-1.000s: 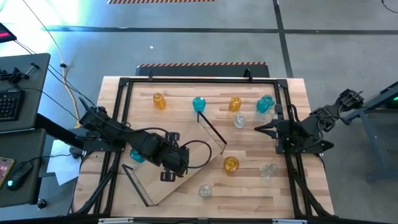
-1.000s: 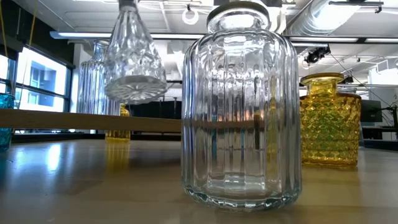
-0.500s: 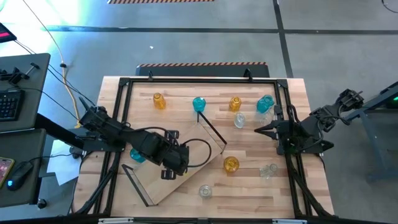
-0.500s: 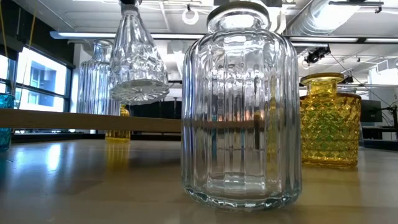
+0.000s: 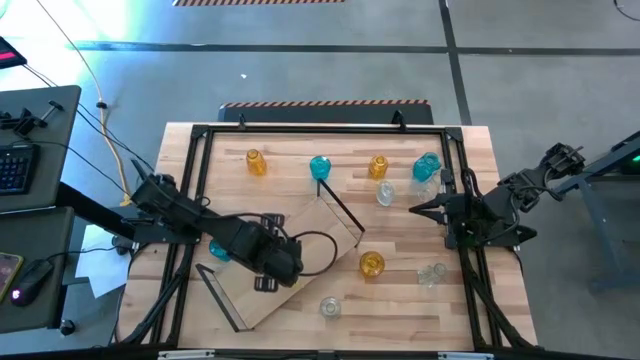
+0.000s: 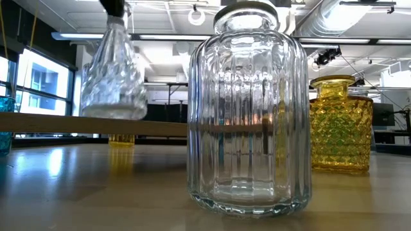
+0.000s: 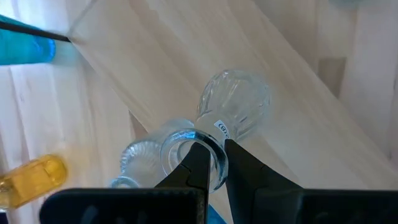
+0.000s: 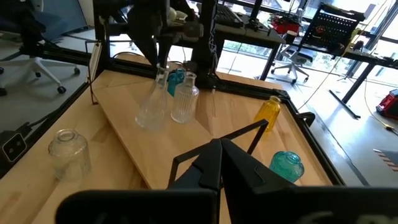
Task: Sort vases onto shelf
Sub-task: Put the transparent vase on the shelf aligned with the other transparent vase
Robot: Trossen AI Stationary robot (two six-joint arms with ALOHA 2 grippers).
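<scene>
Above shelf (image 5: pixel 300 262), near its middle: left gripper (image 7: pixel 214 163) clamped on neck of clear faceted vase (image 7: pixel 235 107), vase tilted, lifted off board. Clear ribbed vase (image 8: pixel 185 99) upright on shelf just beside it. Well right of shelf: right gripper (image 5: pixel 413 208) waiting, fingers together, nothing held.
</scene>
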